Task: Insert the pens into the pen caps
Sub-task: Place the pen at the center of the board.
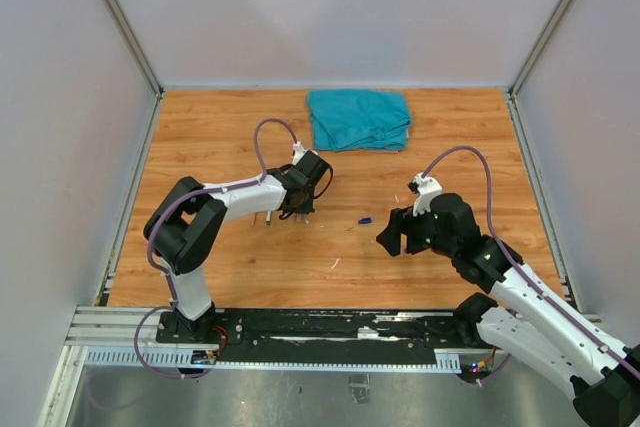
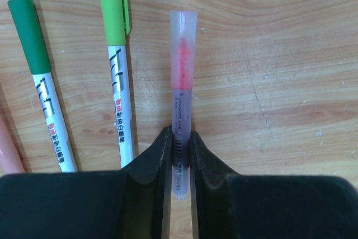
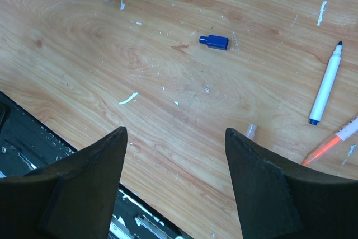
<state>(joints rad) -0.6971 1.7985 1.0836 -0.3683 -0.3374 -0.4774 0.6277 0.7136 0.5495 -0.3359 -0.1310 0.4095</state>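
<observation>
My left gripper (image 2: 180,134) is shut on a pale pen (image 2: 182,99) with a barcode on its barrel; a translucent cap (image 2: 183,32) covers its red tip. Two capped pens lie to its left, one light green (image 2: 118,82), one dark green (image 2: 42,88). My right gripper (image 3: 174,132) hangs open over bare wood with nothing between its fingers. Ahead of it lies a small blue pen cap (image 3: 214,41). To its right are a white uncapped pen (image 3: 325,85), an orange pen (image 3: 330,144) and a clear cap (image 3: 251,131) half hidden by the right finger. In the top view the blue cap (image 1: 365,219) lies between the left gripper (image 1: 300,209) and right gripper (image 1: 395,237).
A folded teal cloth (image 1: 358,119) lies at the back of the wooden table (image 1: 220,137). White walls close in the sides and back. A black rail (image 1: 320,327) with the arm bases runs along the near edge. White flecks dot the wood.
</observation>
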